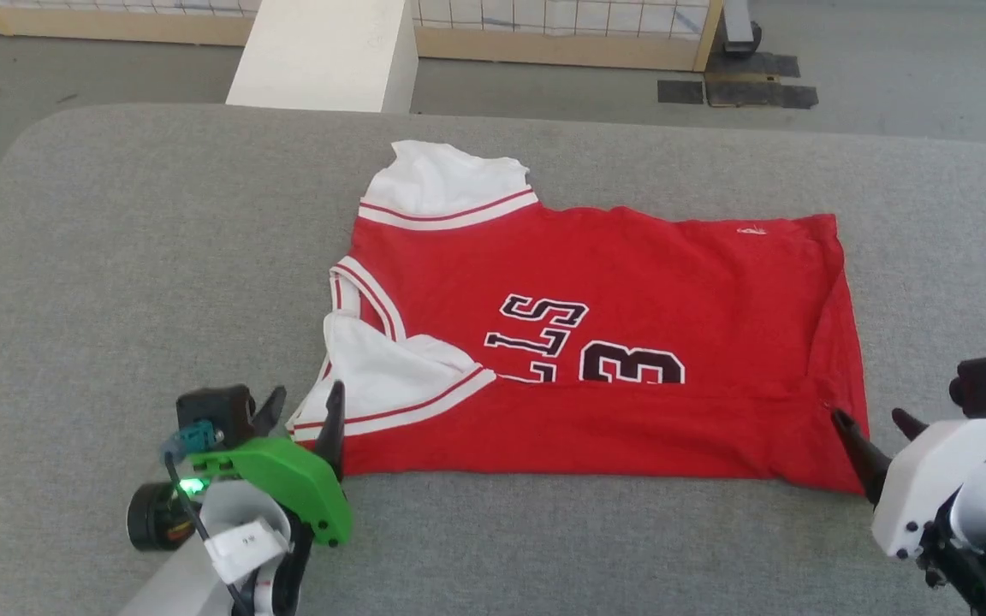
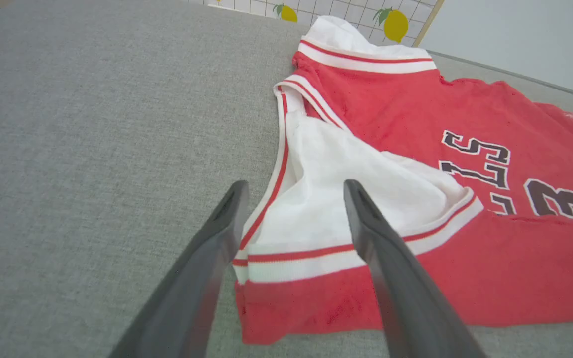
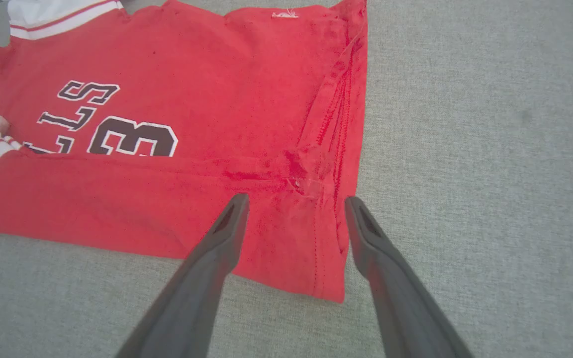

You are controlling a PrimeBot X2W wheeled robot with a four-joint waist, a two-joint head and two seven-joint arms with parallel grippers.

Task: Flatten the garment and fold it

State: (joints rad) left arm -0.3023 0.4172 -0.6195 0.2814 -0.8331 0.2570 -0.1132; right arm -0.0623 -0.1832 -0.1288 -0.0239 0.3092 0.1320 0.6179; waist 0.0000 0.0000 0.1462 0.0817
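The red garment lies on the grey padded table, its near long edge folded up over the black lettering and the "3". One white sleeve points away; the other white sleeve lies folded onto the red body. My left gripper is open above the near left corner, fingers astride the striped sleeve trim. My right gripper is open at the near right corner, where the red hem lies between its fingers.
A white block stands beyond the table's far edge. A wooden-framed grid panel runs along the floor behind. Dark mats lie on the floor at the back right. Bare grey padding stretches along the near edge.
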